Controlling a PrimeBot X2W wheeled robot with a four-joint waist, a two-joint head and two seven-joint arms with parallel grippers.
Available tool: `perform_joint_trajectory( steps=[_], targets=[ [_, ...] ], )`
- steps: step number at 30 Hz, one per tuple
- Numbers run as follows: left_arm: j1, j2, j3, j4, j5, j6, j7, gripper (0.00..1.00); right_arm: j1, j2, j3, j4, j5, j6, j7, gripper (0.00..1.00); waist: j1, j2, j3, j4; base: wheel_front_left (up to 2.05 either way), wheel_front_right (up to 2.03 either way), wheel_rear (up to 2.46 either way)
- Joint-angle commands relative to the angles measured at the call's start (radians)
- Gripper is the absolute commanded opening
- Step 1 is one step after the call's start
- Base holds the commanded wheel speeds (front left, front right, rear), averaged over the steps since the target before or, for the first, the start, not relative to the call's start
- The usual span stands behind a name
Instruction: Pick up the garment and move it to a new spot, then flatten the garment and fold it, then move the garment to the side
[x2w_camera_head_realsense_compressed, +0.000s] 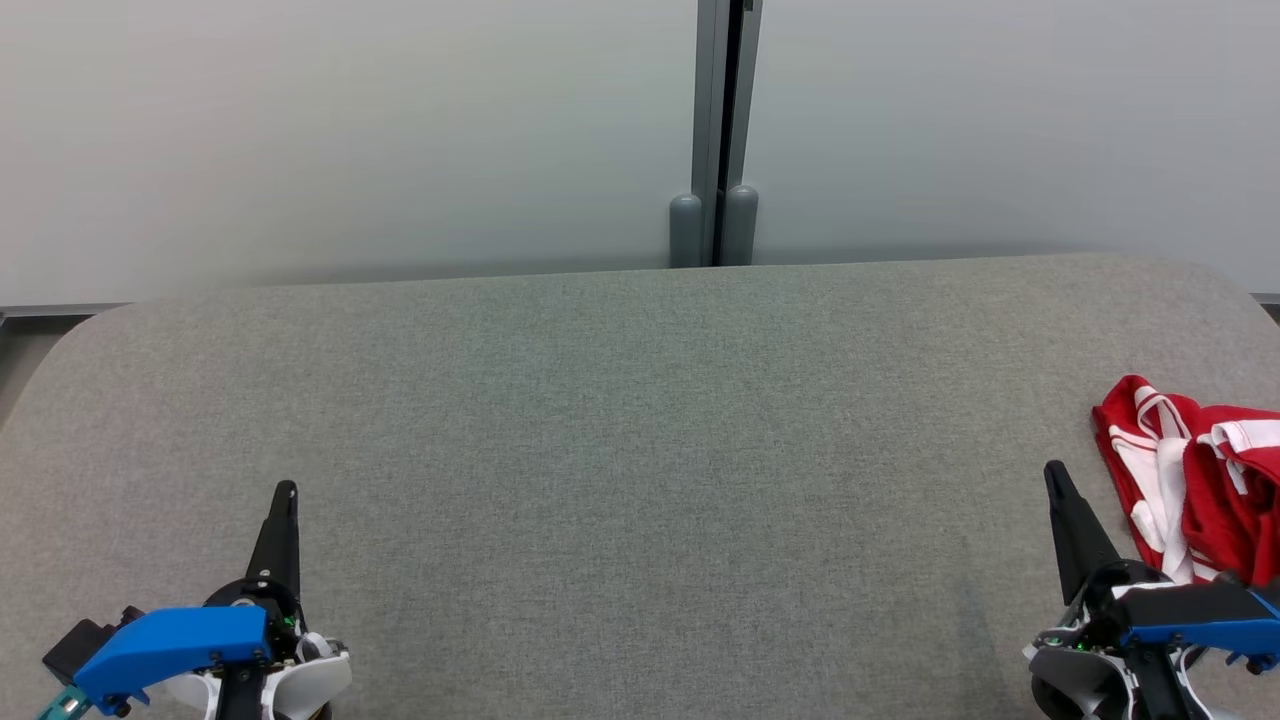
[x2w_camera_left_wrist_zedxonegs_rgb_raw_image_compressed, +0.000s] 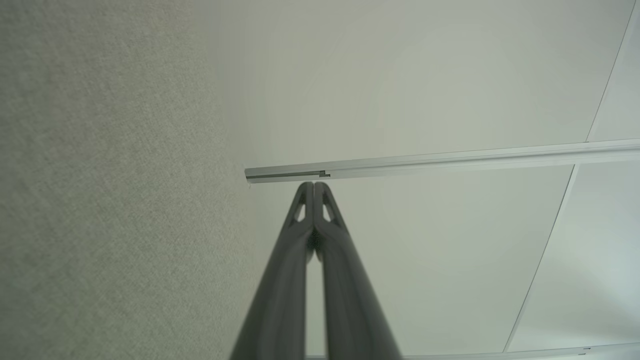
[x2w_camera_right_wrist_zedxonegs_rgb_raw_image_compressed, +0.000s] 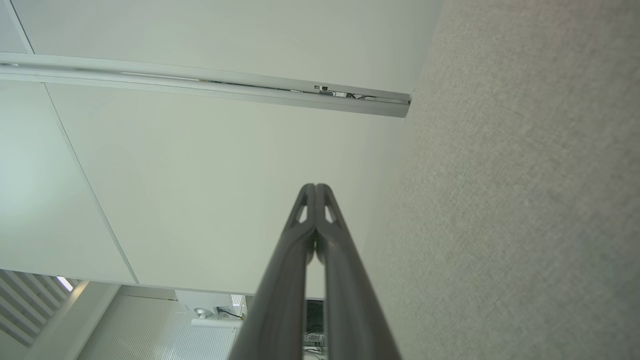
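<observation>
One garment (x2w_camera_head_realsense_compressed: 1225, 500), right edge, wide grey table (x2w_camera_head_realsense_compressed: 640, 450)

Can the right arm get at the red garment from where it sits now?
Probably yes. The red garment lies bunched on the grey table close beside the right gripper, with nothing between them. Its fingers are shut, so they would need to open first.

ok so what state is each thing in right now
red and white cloth garment: crumpled in a heap, not yet flattened or folded, at the right edge of the grey fabric table
left claw: shut, empty
right claw: shut, empty, beside the garment
</observation>
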Motion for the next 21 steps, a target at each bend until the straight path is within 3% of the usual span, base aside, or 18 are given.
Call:
perform_joint_trajectory(
  steps=[1, 13, 21],
  targets=[
    [-0.019, 0.001, 0.008, -0.007, -0.012, -0.009, 0.006, 0.00, 0.010, -0.008, -0.004, -0.010, 0.017, 0.000, 0.007, 0.00, 0.0000, -0.0001, 0.000, 0.000, 0.00, 0.00, 0.00],
    [-0.023, 0.001, 0.018, -0.018, -0.100, -0.022, 0.030, 0.00, 0.020, -0.008, -0.012, -0.029, 0.112, 0.000, 0.032, 0.00, 0.0000, 0.0000, 0.001, 0.003, 0.00, 0.00, 0.00],
    [-0.023, 0.001, 0.018, -0.017, -0.097, -0.019, 0.031, 0.00, 0.020, -0.008, -0.011, -0.028, 0.109, 0.000, 0.031, 0.00, 0.0000, 0.0000, 0.002, 0.003, 0.00, 0.00, 0.00]
  ],
)
